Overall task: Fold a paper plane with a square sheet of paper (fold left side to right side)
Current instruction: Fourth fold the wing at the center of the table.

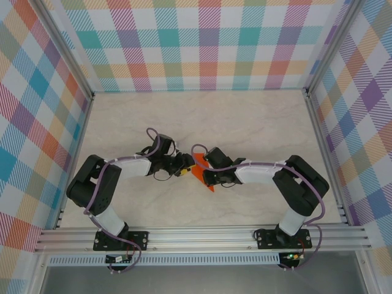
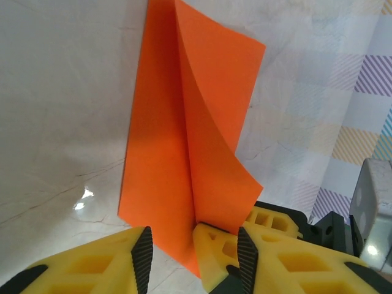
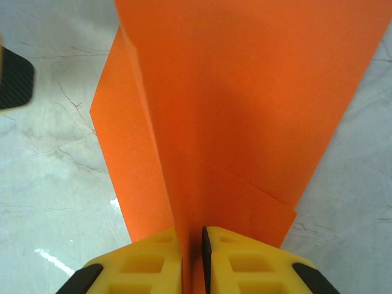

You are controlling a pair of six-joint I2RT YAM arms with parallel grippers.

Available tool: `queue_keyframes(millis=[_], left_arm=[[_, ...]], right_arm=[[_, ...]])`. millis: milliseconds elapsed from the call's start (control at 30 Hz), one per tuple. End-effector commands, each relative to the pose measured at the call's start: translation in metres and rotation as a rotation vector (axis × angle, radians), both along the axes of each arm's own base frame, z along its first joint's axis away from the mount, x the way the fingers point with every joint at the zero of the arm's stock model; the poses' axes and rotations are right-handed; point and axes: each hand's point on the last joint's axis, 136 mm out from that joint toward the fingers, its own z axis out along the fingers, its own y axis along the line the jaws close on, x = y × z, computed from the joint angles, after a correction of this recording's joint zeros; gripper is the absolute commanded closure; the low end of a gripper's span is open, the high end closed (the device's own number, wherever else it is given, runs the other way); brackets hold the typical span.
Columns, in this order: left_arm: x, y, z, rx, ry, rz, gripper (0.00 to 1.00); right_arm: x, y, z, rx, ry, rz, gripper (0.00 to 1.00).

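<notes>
The pale marble-patterned tabletop [image 1: 245,122] lies under both my pincers, and my two arms bend inward so that the pincers meet close together above its middle.

The square sheet of thin bright orange paper [image 1: 201,173] is between my two pincers. It starts at the tips of both and stretches away from them. In the left wrist view, one part of the sheet [image 2: 156,147] lies flat on the table in front of my left pincer. The other part rises from a centre crease and curls to the right.

My right pincer [image 3: 192,236] is closed almost completely. Its two yellow pads [image 3: 153,257] press a standing fold of the paper [image 3: 245,116] between them, and only a thin slit is left.

My left pincer [image 2: 195,240] is partly open. The near corner of the paper sits in the gap between its yellow fingers [image 2: 92,269], but they do not clamp it. My right pincer [image 2: 275,220] is just behind the right finger there.
</notes>
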Motion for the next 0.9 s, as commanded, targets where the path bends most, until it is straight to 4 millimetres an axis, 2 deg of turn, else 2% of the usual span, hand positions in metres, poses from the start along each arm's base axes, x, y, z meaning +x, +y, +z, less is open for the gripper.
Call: queue_keyframes(millis=[0,200,400,667,867], left_arm=[[0.005,-0.017,0.002,-0.026,-0.001,-0.012,0.6],[0.008,-0.029,-0.01,-0.014,0.028,-0.014,0.67],[0.014,-0.041,-0.008,-0.03,0.017,-0.031,0.68],[0.003,-0.034,-0.032,0.033,0.066,-0.035,0.69],[0.0,-0.032,-0.04,0.044,0.079,-0.037,0.69]], right_arm=[[-0.006,-0.002,-0.002,0.051,0.049,-0.012,0.85],[-0.005,-0.005,-0.004,0.071,0.065,-0.025,0.85],[-0.004,-0.005,-0.006,0.074,0.072,-0.024,0.85],[-0.004,-0.005,-0.005,0.077,0.075,-0.027,0.83],[-0.003,-0.003,0.003,0.107,0.07,-0.03,0.72]])
